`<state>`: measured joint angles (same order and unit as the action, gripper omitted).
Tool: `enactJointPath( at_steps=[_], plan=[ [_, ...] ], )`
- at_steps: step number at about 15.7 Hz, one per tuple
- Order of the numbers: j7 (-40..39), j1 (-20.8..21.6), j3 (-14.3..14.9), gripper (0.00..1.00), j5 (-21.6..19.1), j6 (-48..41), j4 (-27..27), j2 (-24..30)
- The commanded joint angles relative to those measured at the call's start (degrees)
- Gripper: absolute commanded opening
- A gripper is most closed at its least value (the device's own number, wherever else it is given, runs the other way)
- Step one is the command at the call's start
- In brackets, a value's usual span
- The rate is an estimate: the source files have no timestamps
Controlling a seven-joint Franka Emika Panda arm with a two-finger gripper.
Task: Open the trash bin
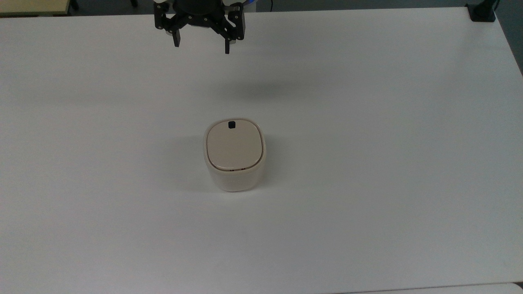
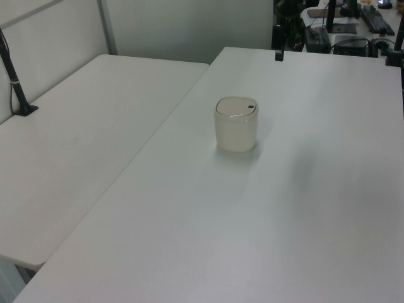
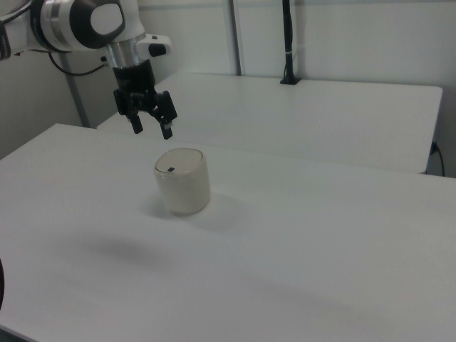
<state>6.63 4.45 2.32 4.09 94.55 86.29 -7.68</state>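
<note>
trash bin (image 1: 234, 157) sits upright near the middle of the white tabletop (image 1: 367, 163), lid (image 1: 233, 145) flat and closed. the small black button (image 1: 231, 125) is at the lid's far edge in the top view, the edge nearest the claw. in the left view the bin (image 2: 237, 124) has its button (image 2: 251, 107) toward the left view's right; in the right view the bin (image 3: 183, 181) shows the button (image 3: 171, 169) on the right view's left side of the lid.

claw (image 1: 202, 45) is released: both black fingers spread well apart, nothing between them. it hangs in the air above the tabletop's far edge in the top view, well apart from the bin, fingers pointing down. in the right view the claw (image 3: 152, 130) appears above the bin and toward the right view's left, not touching it, with the white arm (image 3: 85, 23) coming in from the upper left of the right view.

a soft shadow (image 1: 255, 90) lies on the tabletop between claw and bin in the top view. a second white table (image 2: 82, 139) stands beside the tabletop, with a black clamp post (image 2: 16, 79) on it.
</note>
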Motion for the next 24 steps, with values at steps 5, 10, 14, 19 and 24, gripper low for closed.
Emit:
enactJointPath(
  at_steps=[5,10,14,19,24],
  plan=[
    [-0.92,-3.65,0.49,1.0,0.22,1.16,-0.24,0.12],
    [-1.09,-3.3,0.4,1.0,0.22,-2.27,0.81,0.21],
    [-1.44,-3.22,0.31,1.0,0.22,-2.09,0.9,0.21],
    [-3.56,-3.04,0.05,1.0,0.22,-2.09,0.81,0.3],
    [-3.56,-2.17,-0.48,1.0,0.4,-2.09,0.46,1.18]
  ],
)
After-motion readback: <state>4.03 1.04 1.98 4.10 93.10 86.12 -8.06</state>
